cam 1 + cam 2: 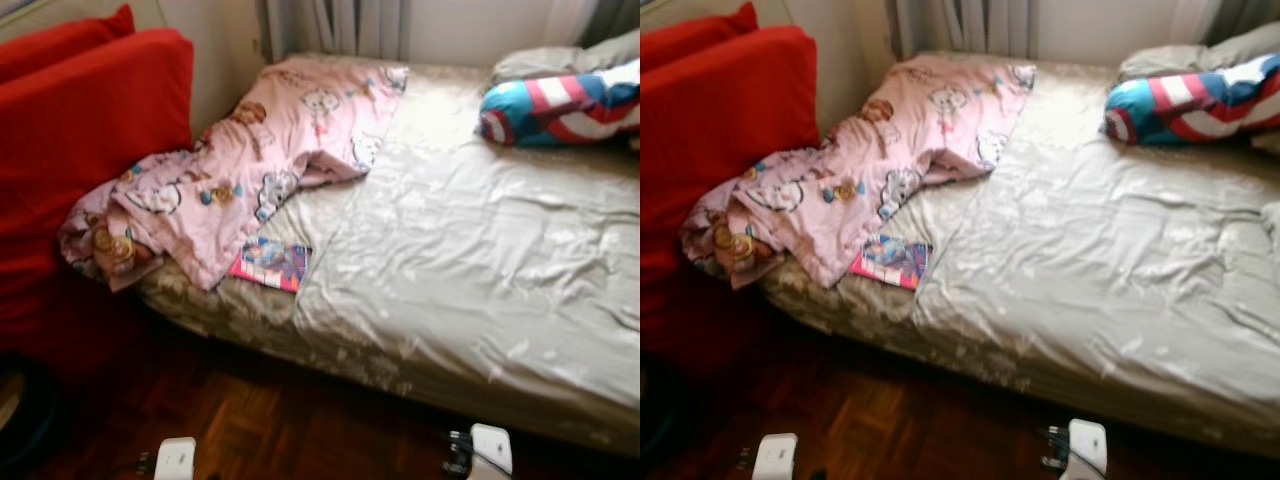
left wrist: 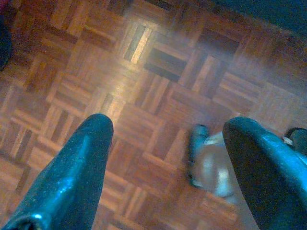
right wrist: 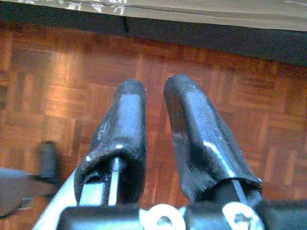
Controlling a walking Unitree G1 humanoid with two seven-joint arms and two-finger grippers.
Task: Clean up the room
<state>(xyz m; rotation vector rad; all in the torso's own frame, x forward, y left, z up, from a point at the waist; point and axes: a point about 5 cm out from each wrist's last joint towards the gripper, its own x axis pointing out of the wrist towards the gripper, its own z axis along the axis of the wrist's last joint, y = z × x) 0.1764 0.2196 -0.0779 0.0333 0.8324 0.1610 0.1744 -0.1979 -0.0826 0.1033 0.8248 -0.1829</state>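
A bed with a creased pale satin sheet runs across the room, its near edge above dark parquet floor. On the bed's left part lies a crumpled pink cartoon-print blanket, stretching from the far end toward the near left corner, where it bunches against large red cushions standing on edge just left of the bed. A small colourful book lies flat on the mattress near the front edge, its far left corner tucked under the blanket's hem; the cover is too blurred to read. At the far right rests a red, white and blue striped cushion beside a grey pillow. Curtains hang behind the bed.

Both arms hang low over the floor. The left gripper has its fingers spread wide and released, grasping nothing. The right gripper has its fingers drawn nearly together, a narrow gap between them, nothing held.
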